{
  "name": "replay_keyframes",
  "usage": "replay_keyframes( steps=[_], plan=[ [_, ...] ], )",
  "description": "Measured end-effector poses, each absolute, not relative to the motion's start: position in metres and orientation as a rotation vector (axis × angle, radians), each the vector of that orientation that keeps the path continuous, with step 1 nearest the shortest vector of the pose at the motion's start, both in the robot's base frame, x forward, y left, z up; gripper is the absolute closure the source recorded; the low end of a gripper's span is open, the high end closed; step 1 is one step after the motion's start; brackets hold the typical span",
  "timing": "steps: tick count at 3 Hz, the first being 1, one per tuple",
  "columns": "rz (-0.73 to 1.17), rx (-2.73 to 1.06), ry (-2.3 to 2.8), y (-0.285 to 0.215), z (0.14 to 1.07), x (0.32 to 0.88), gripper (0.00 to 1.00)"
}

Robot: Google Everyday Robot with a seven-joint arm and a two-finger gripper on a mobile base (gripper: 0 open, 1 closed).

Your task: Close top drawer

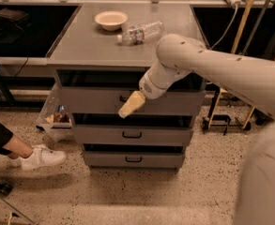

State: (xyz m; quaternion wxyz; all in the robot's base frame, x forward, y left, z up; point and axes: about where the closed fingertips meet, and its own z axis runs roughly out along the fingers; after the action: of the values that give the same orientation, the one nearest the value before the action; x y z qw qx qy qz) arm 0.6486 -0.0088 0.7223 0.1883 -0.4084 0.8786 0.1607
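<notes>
Gripper at the front of the top drawer, drawer part open.

Nearest me, my pale arm (231, 74) fills the right side and reaches left and down across the cabinet (62, 55). A white shoe (39, 156) rests on the speckled floor (141, 196) at left, with a clear bin (52, 121) beside the cabinet. Bottom drawer (133, 159) and middle drawer (132, 135) sit under the top drawer (87, 101), which stands out past the frame with a dark gap above it. The gripper (123, 112) points down-left at the centre of that front, covering most of the black handle (123, 99); I read its cream fingers as wide open with nothing held. I cannot tell whether it touches the panel. Farther back on the top lie a plastic bottle (141, 33) on its side and a bowl (110, 19).
</notes>
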Motion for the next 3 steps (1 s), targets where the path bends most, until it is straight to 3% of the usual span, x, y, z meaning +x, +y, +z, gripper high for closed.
replay_keyframes(
  steps=[2,3],
  plan=[
    [0.226,-0.805,2.488,-0.065,0.787,0.543,0.00],
    [0.152,-0.670,2.556,-0.070,0.792,0.453,0.00]
  ],
)
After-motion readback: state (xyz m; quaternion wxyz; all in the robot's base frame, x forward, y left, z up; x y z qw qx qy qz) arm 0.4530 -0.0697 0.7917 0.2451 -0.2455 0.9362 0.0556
